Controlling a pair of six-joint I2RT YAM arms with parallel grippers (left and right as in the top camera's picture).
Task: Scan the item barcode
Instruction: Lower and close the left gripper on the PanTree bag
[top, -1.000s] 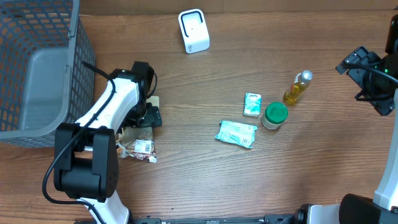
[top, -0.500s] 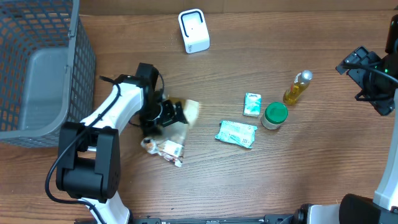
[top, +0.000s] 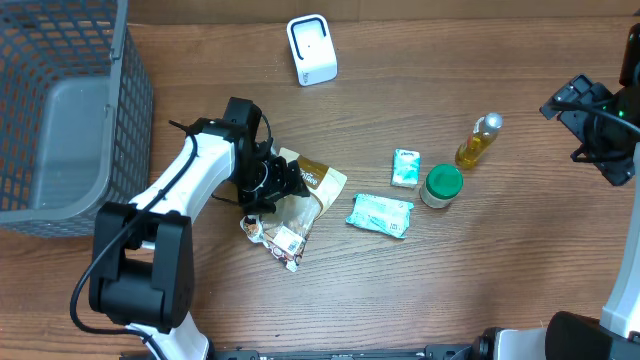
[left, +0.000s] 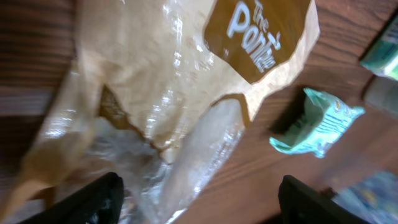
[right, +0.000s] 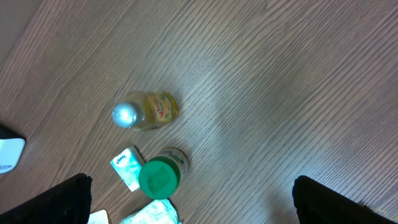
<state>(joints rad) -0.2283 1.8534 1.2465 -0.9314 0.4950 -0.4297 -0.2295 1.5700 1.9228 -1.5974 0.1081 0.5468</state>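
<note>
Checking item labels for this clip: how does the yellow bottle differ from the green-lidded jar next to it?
The yellow bottle is slender with a small silvery cap; the green-lidded jar is squat and wider, with a broad green lid. The bottle shows clear yellow contents; the jar's are hidden from above. The jar sits close beside the small teal packet; the bottle is farther from it. Both appear to stand upright on the table.

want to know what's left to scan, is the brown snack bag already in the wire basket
No, the brown snack bag is out over the wooden table, well outside the wire basket.
</note>
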